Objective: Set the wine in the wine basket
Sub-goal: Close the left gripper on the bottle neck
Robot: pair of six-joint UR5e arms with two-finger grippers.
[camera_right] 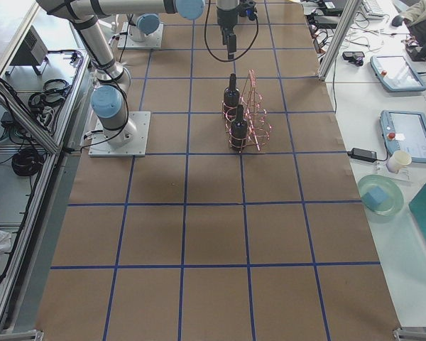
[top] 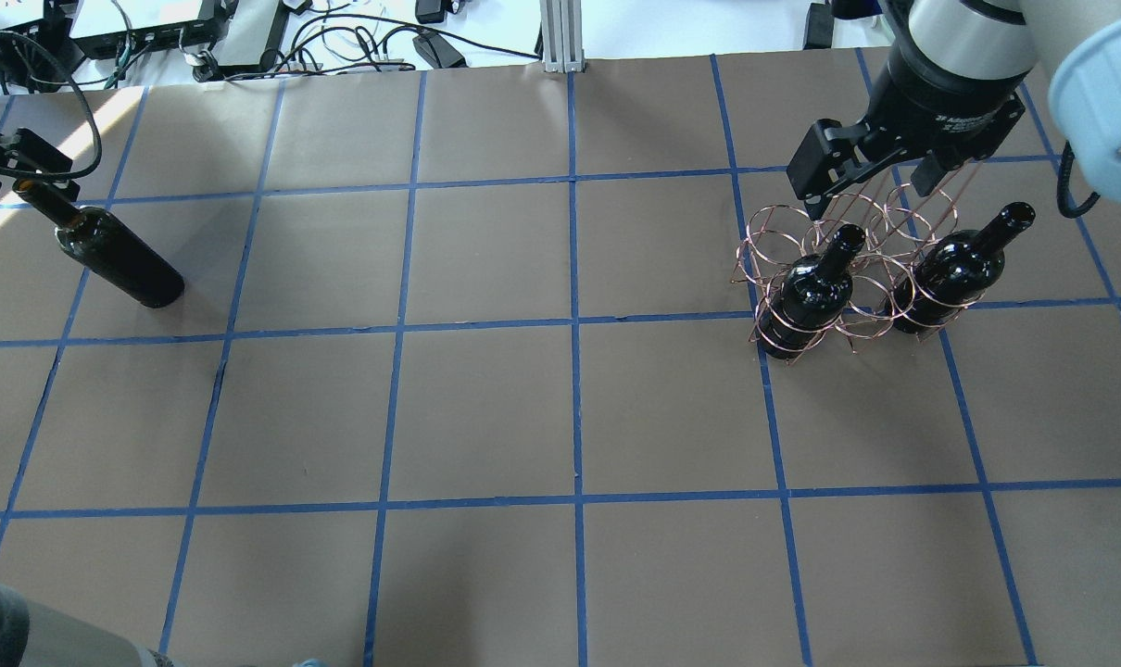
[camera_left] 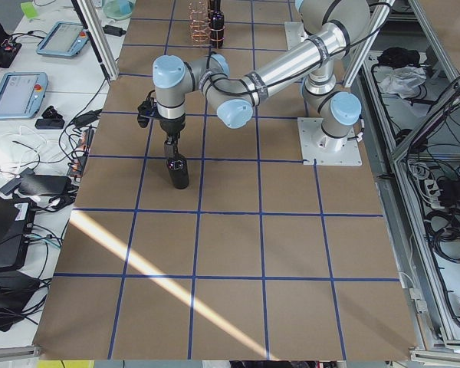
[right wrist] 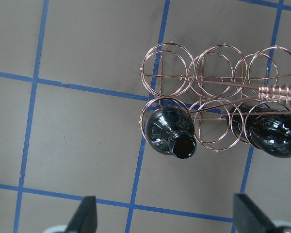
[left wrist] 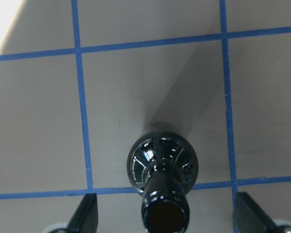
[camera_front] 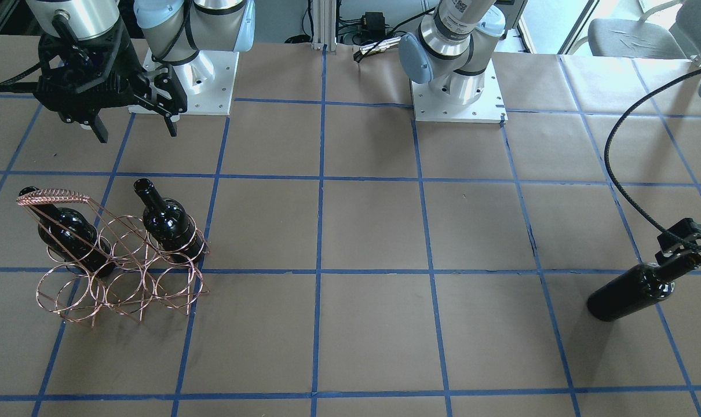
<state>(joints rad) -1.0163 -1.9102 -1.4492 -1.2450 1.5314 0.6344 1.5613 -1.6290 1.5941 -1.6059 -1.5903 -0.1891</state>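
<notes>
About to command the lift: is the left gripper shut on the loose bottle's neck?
Open. In the left wrist view the left gripper's fingers stand well clear of the wine bottle's neck on both sides.

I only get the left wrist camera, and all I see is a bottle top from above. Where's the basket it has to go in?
Observer: The wine basket stands at the other end of the table from your wine.
Operator: Is there any wine in it?
Observer: Yes. A bottle stands in one end ring of the row nearest the robot, and a second bottle in the other end ring. Nothing stands between them.
Operator: What's the other arm doing?
Observer: The right gripper hovers above the basket with its fingers spread wide, holding nothing.
</notes>
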